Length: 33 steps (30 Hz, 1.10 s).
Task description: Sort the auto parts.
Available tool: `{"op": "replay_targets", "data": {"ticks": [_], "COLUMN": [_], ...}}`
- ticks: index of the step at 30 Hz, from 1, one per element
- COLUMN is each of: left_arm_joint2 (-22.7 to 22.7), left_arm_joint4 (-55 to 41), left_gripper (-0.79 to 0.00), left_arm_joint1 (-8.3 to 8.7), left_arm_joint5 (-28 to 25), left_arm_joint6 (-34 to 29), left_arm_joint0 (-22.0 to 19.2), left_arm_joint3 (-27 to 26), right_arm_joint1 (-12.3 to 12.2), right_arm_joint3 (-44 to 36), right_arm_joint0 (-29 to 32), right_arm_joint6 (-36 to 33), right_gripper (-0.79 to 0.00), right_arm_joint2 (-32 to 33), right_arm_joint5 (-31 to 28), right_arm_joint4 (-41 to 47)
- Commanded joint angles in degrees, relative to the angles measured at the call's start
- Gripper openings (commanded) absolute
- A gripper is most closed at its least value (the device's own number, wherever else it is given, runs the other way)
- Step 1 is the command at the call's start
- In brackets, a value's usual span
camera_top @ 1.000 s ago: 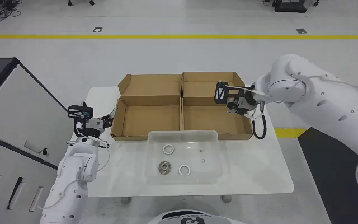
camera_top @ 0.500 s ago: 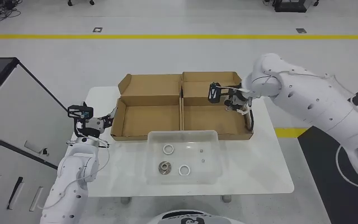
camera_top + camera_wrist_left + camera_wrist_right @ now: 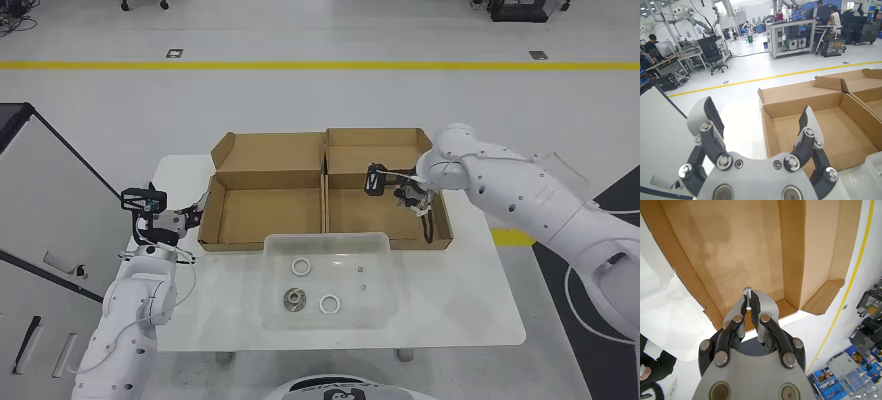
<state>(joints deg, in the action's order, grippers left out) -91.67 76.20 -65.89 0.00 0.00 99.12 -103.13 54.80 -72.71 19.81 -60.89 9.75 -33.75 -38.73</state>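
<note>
The bolt (image 3: 748,298) was bright silver. The right tool (image 3: 749,294) had pale grey fingers (image 3: 770,308) and black ribbed pads (image 3: 755,306). The cardboard boxes (image 3: 265,212) were plain brown. The bin (image 3: 325,240) was translucent white, its rings (image 3: 301,266) white, its metal part (image 3: 293,298) dull grey. The tabletop (image 3: 470,300) was white.

Holds the left arm folded at its own side, forearm pointing forward, left gripper (image 3: 757,108) level with fingers spread wide. Stretches the right arm inward with the elbow out and wrist tipped down, right gripper (image 3: 750,301) pinched tight on a bolt (image 3: 748,291).
</note>
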Motion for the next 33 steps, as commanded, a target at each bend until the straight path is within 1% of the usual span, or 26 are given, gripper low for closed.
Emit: {"op": "replay_targets", "data": {"ticks": [1,9,20,28,29,30,31,32,33], "left_arm_joint2": [0.0,0.0,0.0,0.0,0.0,0.0,0.0,0.0,0.0], "left_arm_joint4": [0.0,0.0,0.0,0.0,0.0,0.0,0.0,0.0,0.0], "left_gripper": [0.0,0.0,0.0,0.0,0.0,0.0,0.0,0.0,0.0], "left_arm_joint1": [0.0,0.0,0.0,0.0,0.0,0.0,0.0,0.0,0.0], "left_arm_joint5": [0.0,0.0,0.0,0.0,0.0,0.0,0.0,0.0,0.0], "left_arm_joint6": [0.0,0.0,0.0,0.0,0.0,0.0,0.0,0.0,0.0], "left_arm_joint0": [0.0,0.0,0.0,0.0,0.0,0.0,0.0,0.0,0.0], "left_arm_joint3": [0.0,0.0,0.0,0.0,0.0,0.0,0.0,0.0,0.0], "right_arm_joint1": [0.2,0.5,0.6,0.5,0.4,0.4,0.4,0.3,0.3], "right_arm_joint3": [0.7,3.0,5.7,6.8,6.8,6.8,6.8,6.7,6.7], "right_arm_joint0": [0.7,3.7,7.4,8.7,8.8,8.9,9.0,9.1,9.2], "right_arm_joint6": [0.4,2.3,3.5,4.5,4.4,4.5,4.4,4.5,4.5], "right_gripper": [-0.785,-0.785,-0.785,-0.785,-0.723,-0.468,-0.388,-0.062,0.0], "right_arm_joint2": [0.0,0.6,1.8,3.4,3.6,3.9,4.1,4.4,4.7], "right_arm_joint5": [0.3,1.0,0.5,0.1,0.1,0.1,0.0,-0.1,-0.1], "right_arm_joint4": [-1.1,-3.0,-2.9,-3.7,-3.6,-3.6,-3.7,-3.5,-3.5]}}
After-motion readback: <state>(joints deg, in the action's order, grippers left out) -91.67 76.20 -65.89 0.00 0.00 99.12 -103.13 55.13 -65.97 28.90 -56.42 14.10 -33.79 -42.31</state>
